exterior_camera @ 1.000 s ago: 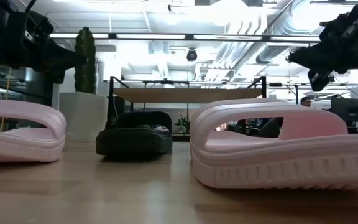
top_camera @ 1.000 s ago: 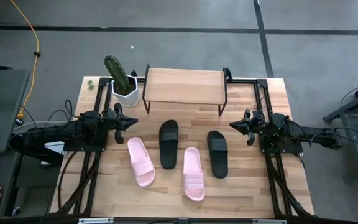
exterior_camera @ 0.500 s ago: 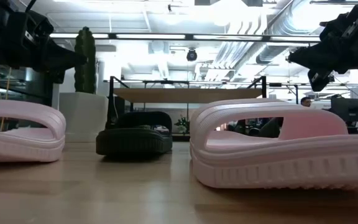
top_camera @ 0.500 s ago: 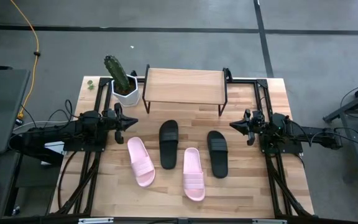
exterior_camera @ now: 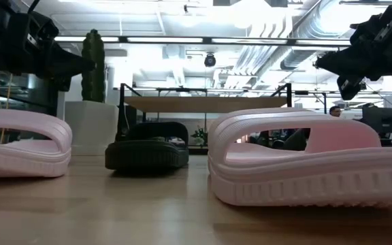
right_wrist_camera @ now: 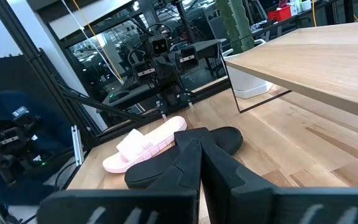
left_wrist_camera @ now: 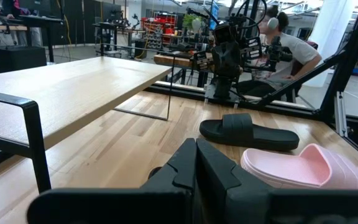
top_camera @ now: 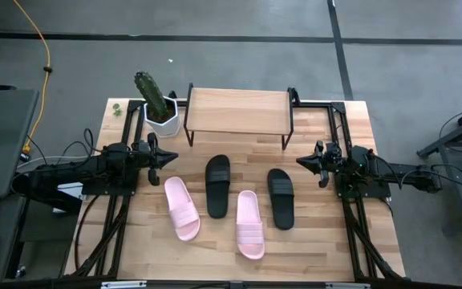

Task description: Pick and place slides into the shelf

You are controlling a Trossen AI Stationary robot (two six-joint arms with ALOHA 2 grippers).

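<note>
Four slides lie sole-down on the table in front of the shelf (top_camera: 237, 111): a pale pink one (top_camera: 181, 208) at the left, a black one (top_camera: 217, 185), a second pink one (top_camera: 249, 223) and a second black one (top_camera: 280, 197). The shelf stands on thin black legs at the far side, its wooden top bare. My left gripper (top_camera: 174, 156) hovers shut at the table's left, left of the slides. My right gripper (top_camera: 300, 160) hovers shut at the right. In the left wrist view a black slide (left_wrist_camera: 248, 131) and a pink slide (left_wrist_camera: 303, 168) show ahead of the shut fingers (left_wrist_camera: 196, 163).
A cactus in a white pot (top_camera: 159, 109) stands at the far left corner beside the shelf. Black frame rails (top_camera: 111, 225) run along both table sides. A person sits in the room beyond the table (left_wrist_camera: 289, 46). Bare wood lies along the near edge (top_camera: 215, 261).
</note>
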